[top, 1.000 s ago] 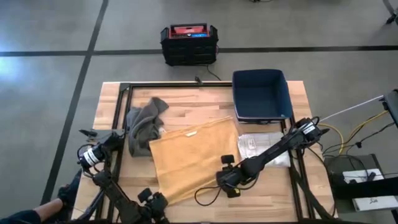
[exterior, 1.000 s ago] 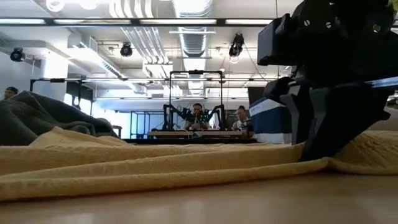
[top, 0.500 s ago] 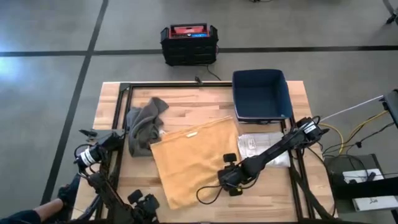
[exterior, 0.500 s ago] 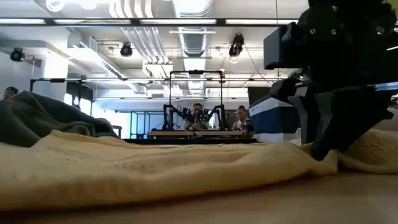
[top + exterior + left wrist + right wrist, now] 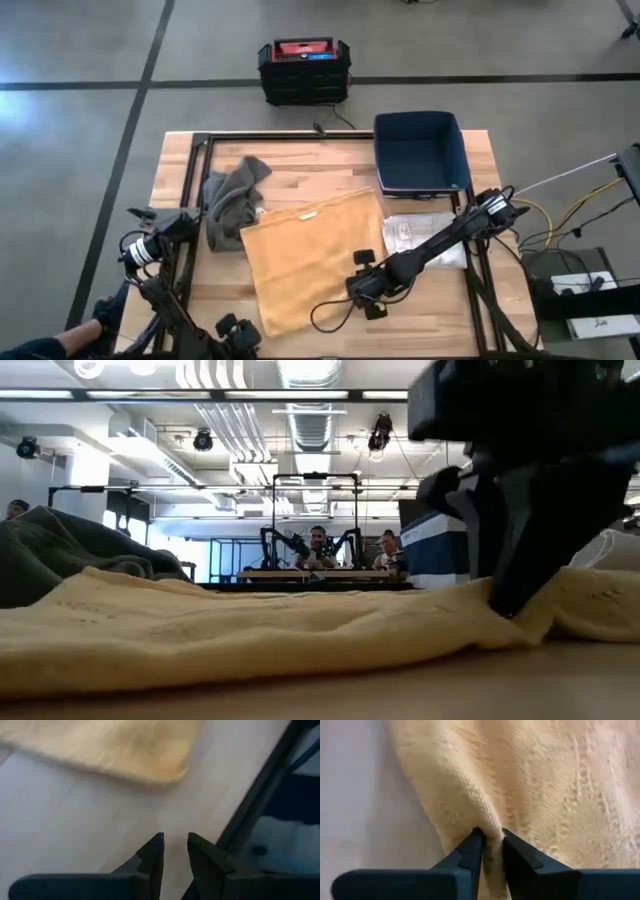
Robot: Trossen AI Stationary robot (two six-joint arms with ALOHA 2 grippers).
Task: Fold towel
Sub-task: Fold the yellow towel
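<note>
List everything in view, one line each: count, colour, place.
towel: 1, yellow, spread on table's middle.
cloth: 1, grey, crumpled beside the towel's left edge.
bin: 1, dark blue, table's far right corner.
bag: 1, clear with a paper, right of the towel.
crate: 1, black with red top, on the floor beyond the table.
table: 1, light wood.
people: several, seated far off in the room.
right gripper: 1, dark, pinching the towel's front edge.
left gripper: 1, dark, near the table's front left, empty, fingers slightly apart.
</note>
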